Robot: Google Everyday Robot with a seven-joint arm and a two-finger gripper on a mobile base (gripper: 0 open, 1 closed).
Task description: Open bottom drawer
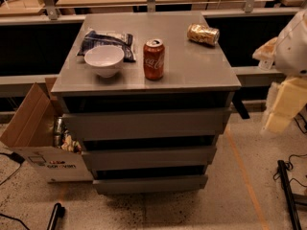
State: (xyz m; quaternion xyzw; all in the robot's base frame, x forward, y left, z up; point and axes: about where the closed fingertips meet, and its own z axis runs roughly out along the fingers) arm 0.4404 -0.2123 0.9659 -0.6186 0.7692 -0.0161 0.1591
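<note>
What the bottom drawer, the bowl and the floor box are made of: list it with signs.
Bottom drawer: matte grey, likely painted metal or laminate; flat, dull sheen.
Bowl: glossy white, ceramic or plastic, cannot tell.
Box: brown cardboard, creased open flap.
Gripper: cream, hangs right of the cabinet, apart from it.

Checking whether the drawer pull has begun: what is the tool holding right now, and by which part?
Nothing visible. The tool hangs right of the cabinet, clear of the bottom drawer.
</note>
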